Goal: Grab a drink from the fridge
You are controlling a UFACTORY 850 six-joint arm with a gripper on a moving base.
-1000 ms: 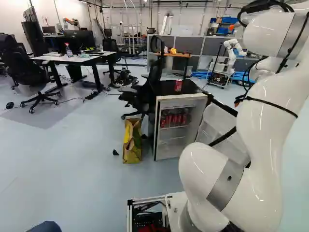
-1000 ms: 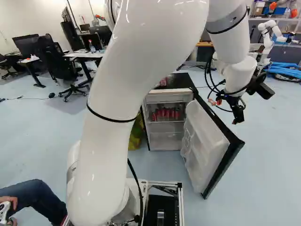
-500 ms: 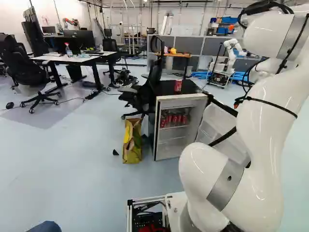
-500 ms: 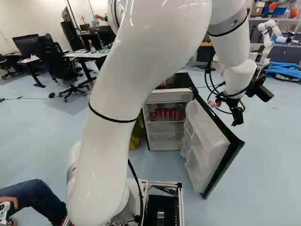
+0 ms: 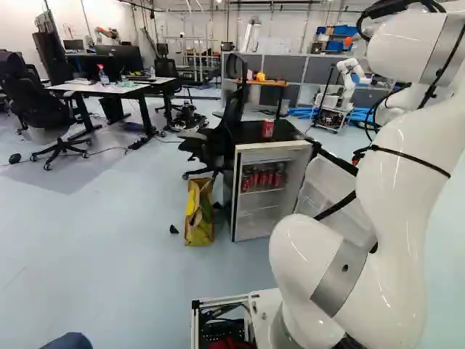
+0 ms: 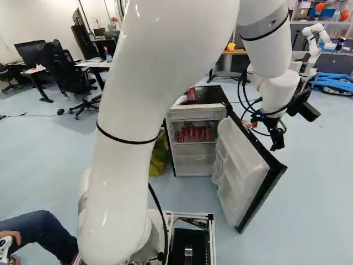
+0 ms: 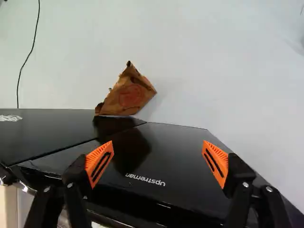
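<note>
End effector is wide open, holding nothing, right of centre in right base view. Red cans stand inside open fridge, centre of left base view; another red can on top.

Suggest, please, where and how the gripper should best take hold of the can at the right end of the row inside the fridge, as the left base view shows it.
I'd grip the can around its round side, at mid-height, since it stands upright. Come in level through the fridge's open front: the top covers it from above. Its neighbour stands close, so one finger may need easing between them.
</note>
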